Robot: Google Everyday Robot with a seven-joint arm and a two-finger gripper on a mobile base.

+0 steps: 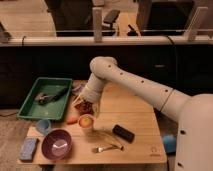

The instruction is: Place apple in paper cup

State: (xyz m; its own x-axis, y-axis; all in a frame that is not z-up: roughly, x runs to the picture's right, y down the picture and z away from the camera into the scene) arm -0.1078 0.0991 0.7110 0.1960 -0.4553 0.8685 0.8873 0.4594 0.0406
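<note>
The apple (86,119), a small round yellow-orange fruit, sits in the mouth of the whitish paper cup (87,127). The cup stands upright on the wooden table (135,120), left of its middle. My gripper (89,107) hangs at the end of the white arm, just above and slightly behind the apple and cup, with a reddish-brown item close beside it. I cannot see whether it touches the apple.
A green tray (31,104) holding dark items stands at the back left. An elongated orange-red item (72,120), a light-blue cup (43,126), a purple bowl (56,144) and a blue sponge (28,149) lie left of the cup. A black block (123,133) and a utensil (107,147) lie to its right.
</note>
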